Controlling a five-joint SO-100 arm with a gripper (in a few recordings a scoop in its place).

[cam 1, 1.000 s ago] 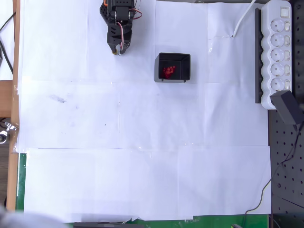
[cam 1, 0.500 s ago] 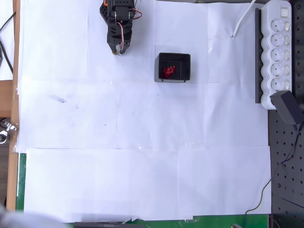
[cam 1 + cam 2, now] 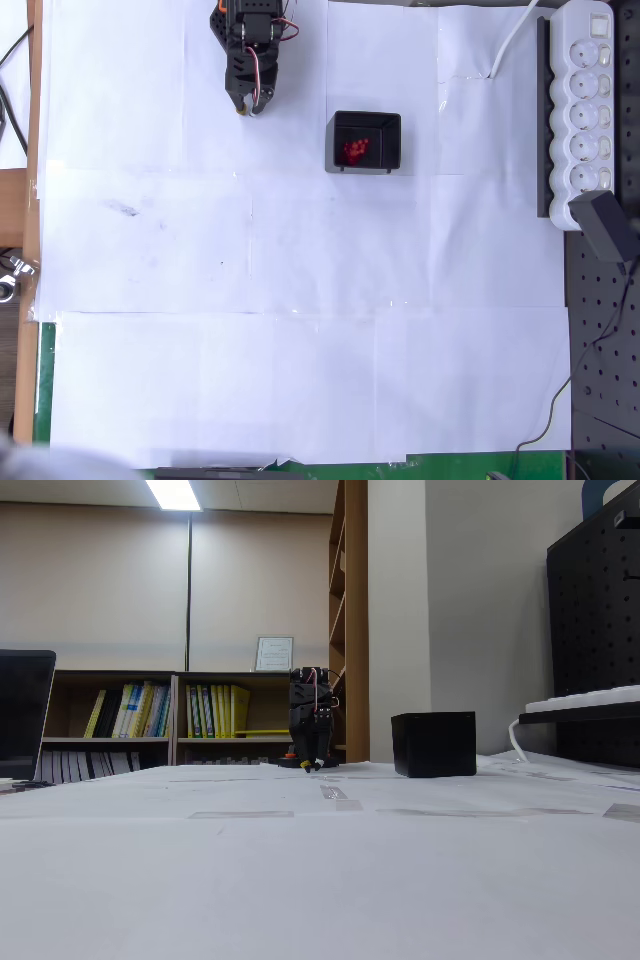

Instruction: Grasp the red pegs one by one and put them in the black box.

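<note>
The black box point(image 3: 366, 141) stands on the white paper at the upper middle of the overhead view, and several red pegs point(image 3: 355, 150) lie clustered inside it. In the fixed view the box point(image 3: 433, 744) shows as a black cube with its inside hidden. My gripper point(image 3: 250, 107) hangs folded at the top of the overhead view, left of the box and apart from it, pointing down at the paper. Its fingers are together with nothing between them. The fixed view shows the gripper point(image 3: 309, 765) low over the table, left of the box.
A white power strip point(image 3: 585, 110) with a black plug runs along the right edge, beside a black pegboard point(image 3: 605, 350). White paper sheets point(image 3: 300, 300) cover the table. A wooden strip borders the left edge.
</note>
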